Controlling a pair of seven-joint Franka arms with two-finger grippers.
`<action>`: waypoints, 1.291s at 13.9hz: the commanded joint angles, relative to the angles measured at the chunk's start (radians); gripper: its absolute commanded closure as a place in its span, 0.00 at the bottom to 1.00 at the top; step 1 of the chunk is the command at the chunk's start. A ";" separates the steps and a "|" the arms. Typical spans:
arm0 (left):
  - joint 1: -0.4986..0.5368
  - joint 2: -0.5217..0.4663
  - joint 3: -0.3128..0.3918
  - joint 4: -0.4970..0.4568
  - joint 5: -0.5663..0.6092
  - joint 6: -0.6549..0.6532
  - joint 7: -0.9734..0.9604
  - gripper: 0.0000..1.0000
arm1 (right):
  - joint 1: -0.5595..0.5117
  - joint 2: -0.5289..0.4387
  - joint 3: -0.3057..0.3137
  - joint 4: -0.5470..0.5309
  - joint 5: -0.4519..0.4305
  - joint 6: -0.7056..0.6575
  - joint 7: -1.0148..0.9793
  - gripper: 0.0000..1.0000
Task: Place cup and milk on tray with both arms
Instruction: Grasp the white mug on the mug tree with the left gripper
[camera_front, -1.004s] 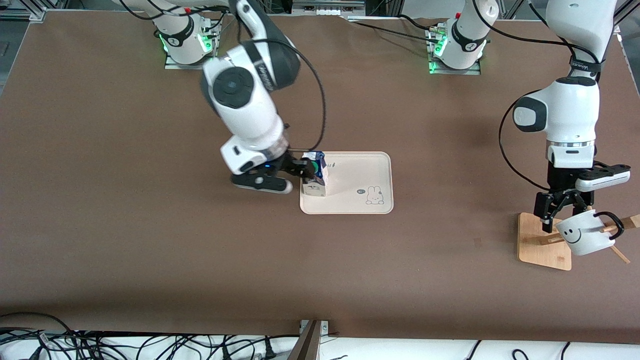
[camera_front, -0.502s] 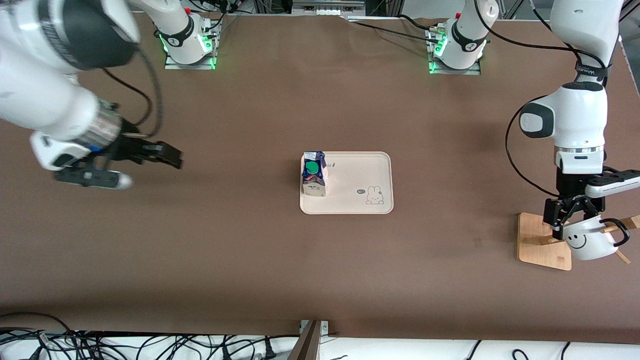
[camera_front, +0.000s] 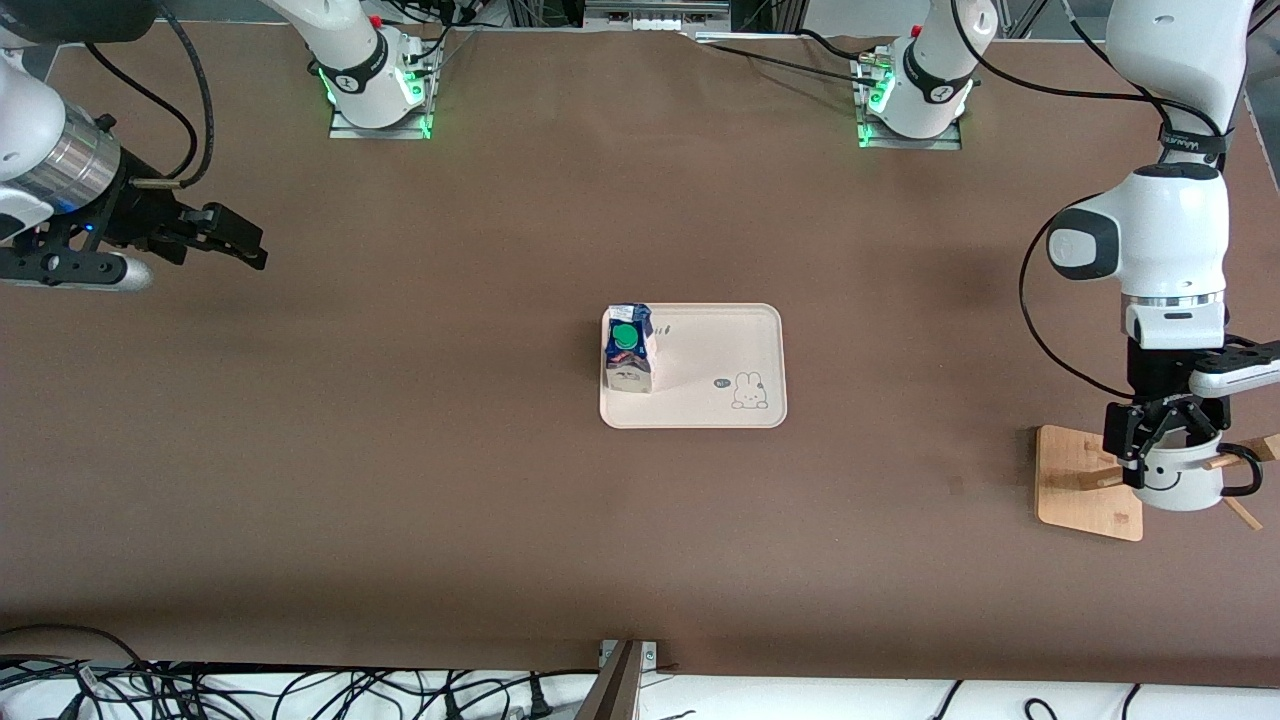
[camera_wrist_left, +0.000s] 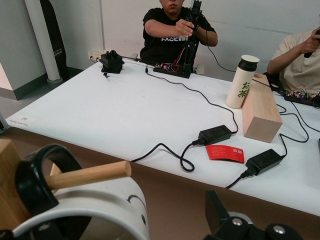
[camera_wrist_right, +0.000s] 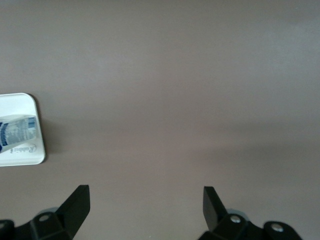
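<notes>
The milk (camera_front: 628, 350) stands upright on the cream tray (camera_front: 715, 345), at the tray's end toward the right arm. In the right wrist view the milk (camera_wrist_right: 16, 131) and a tray corner (camera_wrist_right: 22, 102) show at the edge. My right gripper (camera_front: 228, 245) (camera_wrist_right: 145, 200) hangs open and empty over the table at the right arm's end. The white smiley cup (camera_front: 1185, 485) (camera_wrist_left: 107, 207) hangs by its black handle (camera_wrist_left: 32, 182) on a wooden peg (camera_wrist_left: 87, 175). My left gripper (camera_front: 1160, 445) (camera_wrist_left: 145, 212) is open at the cup's rim. One finger (camera_wrist_left: 215, 210) stands off the cup's outer wall; the other is hidden.
The peg belongs to a wooden rack whose square base (camera_front: 1085, 480) lies near the left arm's end of the table. Both arm bases (camera_front: 375, 85) (camera_front: 915, 95) stand along the table's edge farthest from the front camera. Cables (camera_front: 300, 695) lie below the nearest edge.
My right gripper has left the milk on the tray and swung away to the right arm's end of the table. The left gripper shifted slightly, and the cup went from tilted to nearly upright.
</notes>
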 joint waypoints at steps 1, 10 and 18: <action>0.008 0.011 -0.001 0.033 0.008 0.006 0.008 0.00 | -0.023 -0.034 0.029 -0.061 -0.025 0.033 -0.017 0.00; 0.006 0.013 -0.002 -0.027 -0.006 0.008 -0.023 1.00 | -0.032 -0.022 0.020 0.028 -0.067 -0.097 -0.007 0.00; -0.004 0.009 -0.033 -0.067 -0.007 0.006 -0.064 1.00 | -0.028 -0.006 -0.005 0.029 -0.058 -0.004 -0.004 0.00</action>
